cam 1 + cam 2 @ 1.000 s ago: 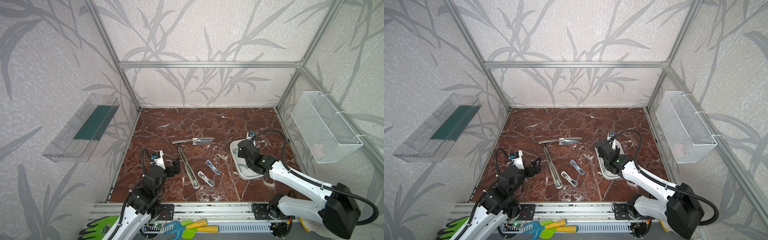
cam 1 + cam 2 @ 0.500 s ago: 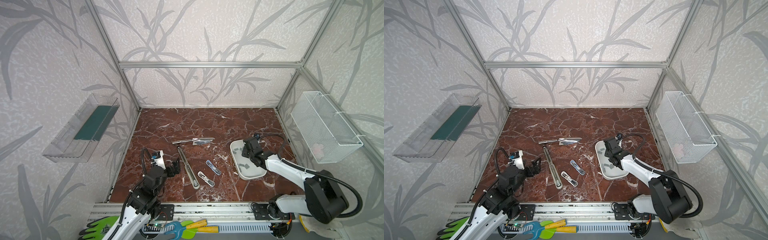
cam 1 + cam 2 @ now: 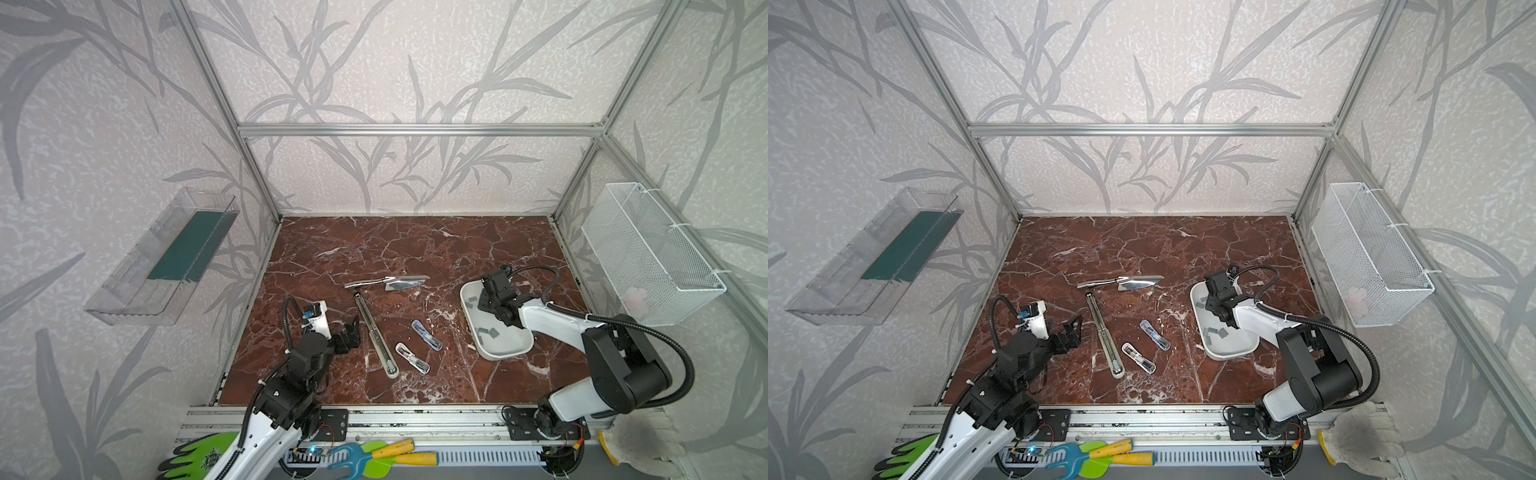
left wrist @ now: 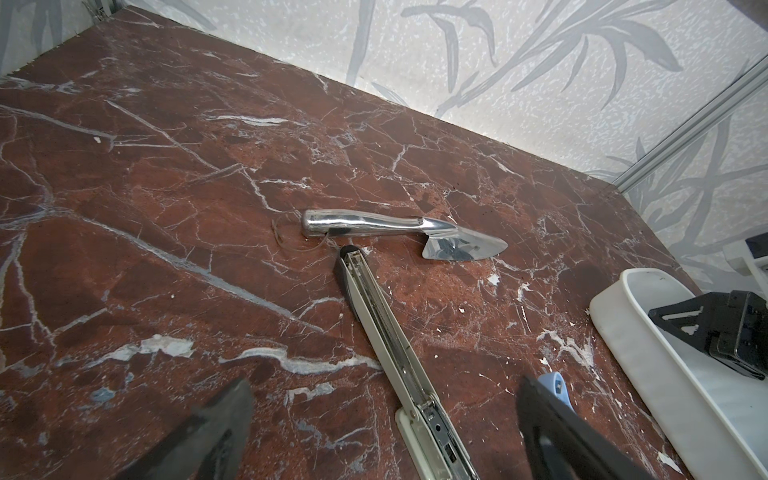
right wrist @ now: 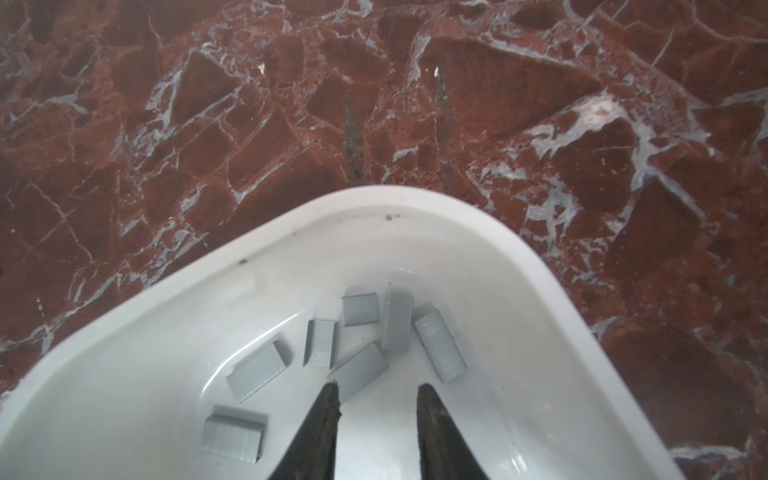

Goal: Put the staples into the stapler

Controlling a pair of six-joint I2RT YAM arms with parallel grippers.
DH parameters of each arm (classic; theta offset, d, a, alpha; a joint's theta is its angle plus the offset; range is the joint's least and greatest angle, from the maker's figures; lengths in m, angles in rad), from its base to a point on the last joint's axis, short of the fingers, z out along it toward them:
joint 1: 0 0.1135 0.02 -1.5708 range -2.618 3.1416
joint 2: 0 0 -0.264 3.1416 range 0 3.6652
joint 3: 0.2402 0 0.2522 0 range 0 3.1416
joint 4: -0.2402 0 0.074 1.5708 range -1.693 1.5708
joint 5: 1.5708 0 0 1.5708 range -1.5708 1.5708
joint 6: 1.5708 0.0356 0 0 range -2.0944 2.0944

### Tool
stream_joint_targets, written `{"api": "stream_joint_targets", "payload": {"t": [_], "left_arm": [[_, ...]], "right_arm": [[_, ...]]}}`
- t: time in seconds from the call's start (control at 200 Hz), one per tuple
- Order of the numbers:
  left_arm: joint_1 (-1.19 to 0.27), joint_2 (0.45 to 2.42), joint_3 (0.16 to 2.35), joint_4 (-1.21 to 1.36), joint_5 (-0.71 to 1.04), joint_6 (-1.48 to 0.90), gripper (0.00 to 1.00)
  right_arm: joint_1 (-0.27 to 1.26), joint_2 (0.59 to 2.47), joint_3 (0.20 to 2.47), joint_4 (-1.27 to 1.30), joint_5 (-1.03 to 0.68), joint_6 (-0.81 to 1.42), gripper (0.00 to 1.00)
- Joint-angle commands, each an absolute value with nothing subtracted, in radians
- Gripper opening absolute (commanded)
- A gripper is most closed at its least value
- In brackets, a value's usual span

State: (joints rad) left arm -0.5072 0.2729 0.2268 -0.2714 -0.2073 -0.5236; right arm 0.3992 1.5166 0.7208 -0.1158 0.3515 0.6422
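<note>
Inside the white tray, near one rounded corner, lie the staples. The right wrist view shows seven short grey strips, loose on the floor, several touching, none squarely stacked. Both top views also show grey strips on the tray floor beside the arm.

The right gripper hovers low over the tray floor. Its fingers stand a little apart with nothing between them, and one slanted strip lies just ahead of the tips. No strip is held.

The left gripper is well apart from the tray, its fingers spread wide and empty. It sits to the left of the long stapler, which lies opened flat with its channel upward. Two small staplers lie between that stapler and the tray.

Assessment:
- **Weight and strength:** the strips should be very light and stiff, but liable to snap at their joints if bent or squeezed hard.
- **Slip:** smooth metal on a glossy tray will probably skate away from a closing finger.

Recommended hold: across the narrow width, on the two long sides near mid-length, with light pressure. A strip lying clear of its neighbours is the better choice.
</note>
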Motion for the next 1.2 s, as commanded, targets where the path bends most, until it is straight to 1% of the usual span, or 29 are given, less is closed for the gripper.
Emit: {"api": "stream_joint_targets", "payload": {"t": [0.0,0.5,0.76,1.2], "left_arm": [[-0.504,0.275,0.22,-0.258,-0.214,-0.522,0.99],[-0.504,0.274,0.219,-0.258,-0.214,-0.522,0.99],[-0.504,0.274,0.219,-0.258,-0.213,-0.523,0.99],[-0.505,0.272,0.219,-0.259,-0.211,-0.523,0.99]], "right_arm": [[0.393,1.546,0.751,-0.1,0.343,0.648,0.33],[0.388,1.623,0.784,-0.093,0.359,0.643,0.33],[0.388,1.637,0.796,-0.101,0.367,0.65,0.33],[0.387,1.643,0.803,-0.16,0.331,0.663,0.33]]}}
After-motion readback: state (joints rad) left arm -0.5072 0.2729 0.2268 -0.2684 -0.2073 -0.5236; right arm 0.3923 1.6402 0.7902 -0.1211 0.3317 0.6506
